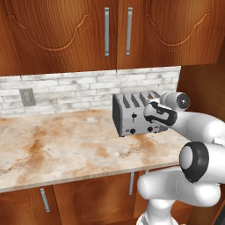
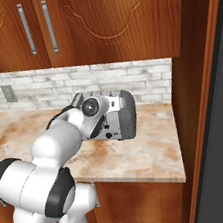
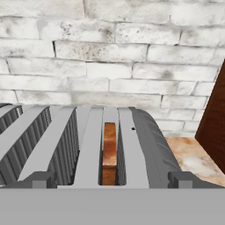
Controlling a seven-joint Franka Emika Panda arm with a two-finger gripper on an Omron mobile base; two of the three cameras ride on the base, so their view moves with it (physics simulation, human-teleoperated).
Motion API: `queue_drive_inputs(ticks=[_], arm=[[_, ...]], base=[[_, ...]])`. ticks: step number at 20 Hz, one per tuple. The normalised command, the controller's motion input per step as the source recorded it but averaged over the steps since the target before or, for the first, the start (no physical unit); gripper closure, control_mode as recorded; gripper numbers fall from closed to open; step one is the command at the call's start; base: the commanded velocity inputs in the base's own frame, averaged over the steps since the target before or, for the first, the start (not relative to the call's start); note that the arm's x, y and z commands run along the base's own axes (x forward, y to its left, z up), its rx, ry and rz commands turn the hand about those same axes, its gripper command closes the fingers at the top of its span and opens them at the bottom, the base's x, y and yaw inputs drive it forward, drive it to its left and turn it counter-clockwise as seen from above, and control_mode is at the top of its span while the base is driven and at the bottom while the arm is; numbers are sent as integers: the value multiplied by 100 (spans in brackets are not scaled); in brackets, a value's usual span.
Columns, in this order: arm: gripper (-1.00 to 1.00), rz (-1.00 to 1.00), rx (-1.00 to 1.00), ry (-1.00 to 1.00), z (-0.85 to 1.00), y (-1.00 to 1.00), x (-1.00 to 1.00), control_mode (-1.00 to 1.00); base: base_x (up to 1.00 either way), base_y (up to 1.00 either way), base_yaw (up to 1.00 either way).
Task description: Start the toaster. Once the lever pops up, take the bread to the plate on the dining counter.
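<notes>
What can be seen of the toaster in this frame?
The boxy silver-grey metal toaster stands upright on the beige marbled stone counter, close to the white brick backsplash, near the counter's right end. Its top has four long slots; the rightmost holds a tan, brown-crusted bread slice sitting low. Black levers and knobs line its front. The arm's open pincer hovers by its top.

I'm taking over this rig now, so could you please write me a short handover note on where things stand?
Pincer: open, holding nothing, hovering over the front of the boxy silver-grey metal toaster.
Toaster: on the beige marbled stone counter, by the white brick wall.
Small tan, brown-crusted bread slice: standing in the rightmost slot.
Done: arm brought to the toaster.
Left: whether the lever is down cannot be told; then lift the bread out and carry it to the plate.
</notes>
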Motion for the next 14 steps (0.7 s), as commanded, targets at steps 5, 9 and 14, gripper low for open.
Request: queue_drive_inputs(ticks=[5, 9, 14], arm=[[-100, 0, 0, 0, 0, 0, 0, -100], [-100, 0, 0, 0, 0, 0, 0, -100], [-100, 0, 0, 0, 0, 0, 0, -100]], base=[[0, 0, 0], [0, 0, 0], [0, 0, 0]])
